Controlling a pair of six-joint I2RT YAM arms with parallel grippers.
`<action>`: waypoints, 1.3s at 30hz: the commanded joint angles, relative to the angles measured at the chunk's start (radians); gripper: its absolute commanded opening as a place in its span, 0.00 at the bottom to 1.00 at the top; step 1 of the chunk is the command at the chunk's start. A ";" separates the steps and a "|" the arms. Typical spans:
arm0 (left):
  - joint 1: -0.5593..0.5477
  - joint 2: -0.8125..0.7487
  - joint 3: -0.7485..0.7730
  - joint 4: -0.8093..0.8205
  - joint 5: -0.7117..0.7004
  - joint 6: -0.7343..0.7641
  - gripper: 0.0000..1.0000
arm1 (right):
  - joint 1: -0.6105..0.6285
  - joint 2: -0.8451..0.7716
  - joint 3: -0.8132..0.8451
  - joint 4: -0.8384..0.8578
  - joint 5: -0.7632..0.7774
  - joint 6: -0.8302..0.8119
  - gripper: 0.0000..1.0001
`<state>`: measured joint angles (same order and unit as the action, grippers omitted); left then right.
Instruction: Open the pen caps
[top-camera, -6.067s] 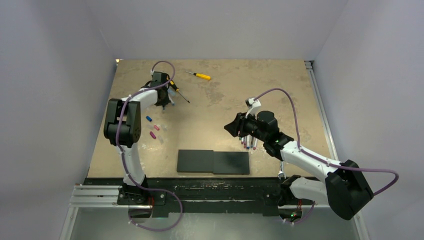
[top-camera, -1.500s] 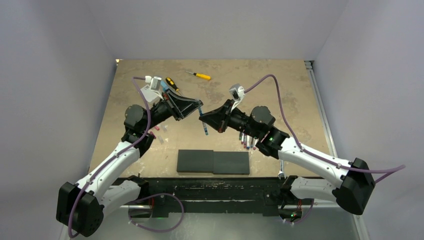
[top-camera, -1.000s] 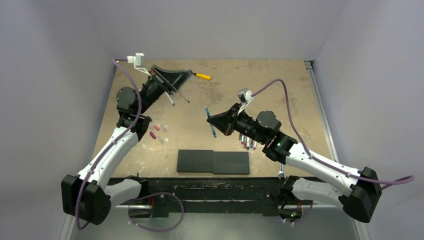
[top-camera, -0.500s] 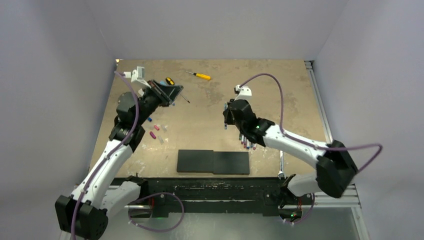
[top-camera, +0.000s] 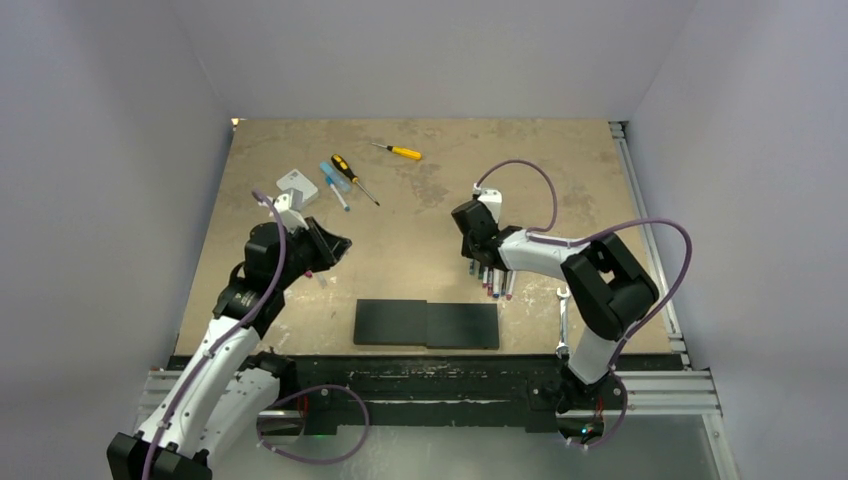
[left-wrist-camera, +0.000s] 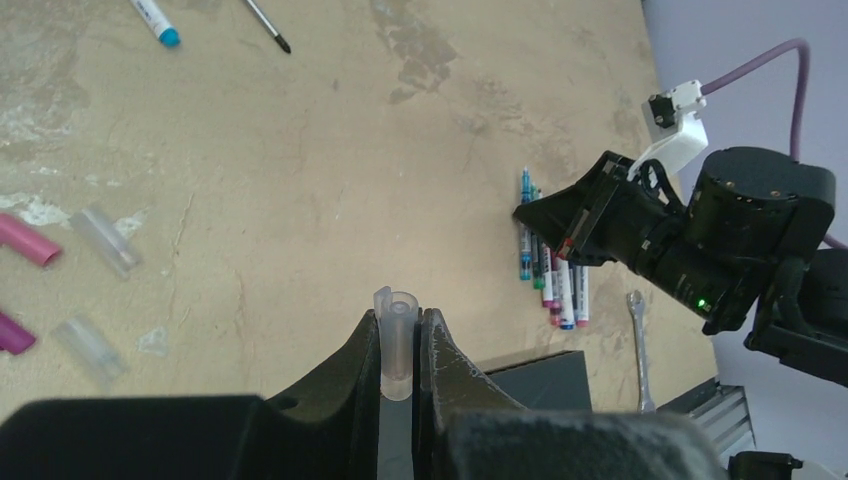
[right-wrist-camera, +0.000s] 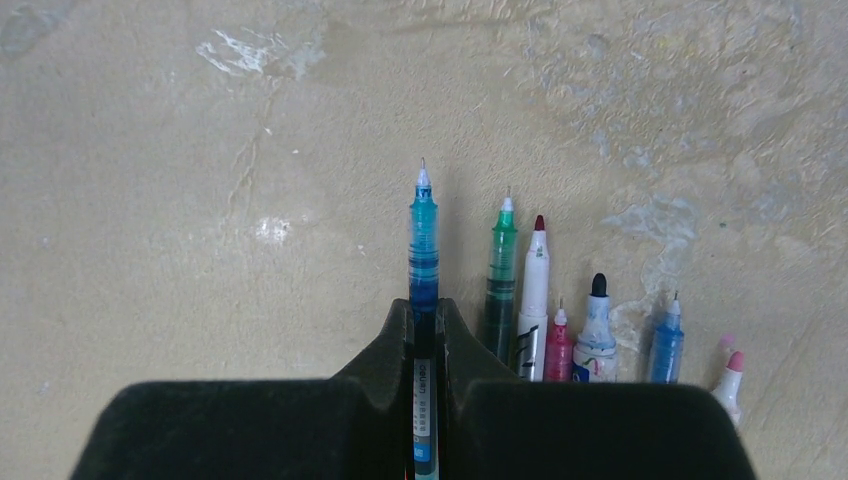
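Left wrist view showed the left gripper (left-wrist-camera: 399, 322) clamped narrowly on a short translucent clear plastic pen cap (left-wrist-camera: 397, 345), which stood upright between the jaws above the mottled tan table (left-wrist-camera: 300, 200). Several loose pink and clear caps (left-wrist-camera: 104, 240) lay near it on the left. In the right wrist view, the right gripper (right-wrist-camera: 423, 312) was closed on a slim teal-barrelled fine-tip pen (right-wrist-camera: 423, 250). Its bare needle point was exposed, and it sat just beside a row of uncapped pens (right-wrist-camera: 535, 285) lying tip-forward. I could not tell whether the pen touched the surface. Cap and pen were well apart, so this pull looked finished and the step in hand seemed to be putting both pieces down. The next move probably called for the right jaws to open so the pen joined the row, parallel to its neighbours, without rolling onto them. The left arm would lower the cap among the loose ones and let it go. A white-barrelled pen with a light blue cap (left-wrist-camera: 156, 22) lay far off by a black-and-yellow-handled screwdriver (top-camera: 348, 174) and looked like the next candidate.
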<state>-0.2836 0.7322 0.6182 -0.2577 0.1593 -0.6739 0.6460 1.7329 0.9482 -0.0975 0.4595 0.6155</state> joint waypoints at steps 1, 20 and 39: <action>0.001 0.001 -0.023 0.003 0.008 0.022 0.00 | 0.000 0.012 0.038 0.002 0.028 0.026 0.00; 0.001 0.026 -0.032 -0.074 -0.100 -0.005 0.00 | 0.038 -0.109 0.022 0.131 -0.171 -0.041 0.33; 0.000 0.574 -0.006 0.046 -0.439 -0.162 0.00 | 0.083 -0.306 -0.218 0.400 -0.436 -0.073 0.47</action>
<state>-0.2836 1.2095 0.5907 -0.3107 -0.2199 -0.7971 0.7265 1.4822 0.7578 0.2504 0.0494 0.5632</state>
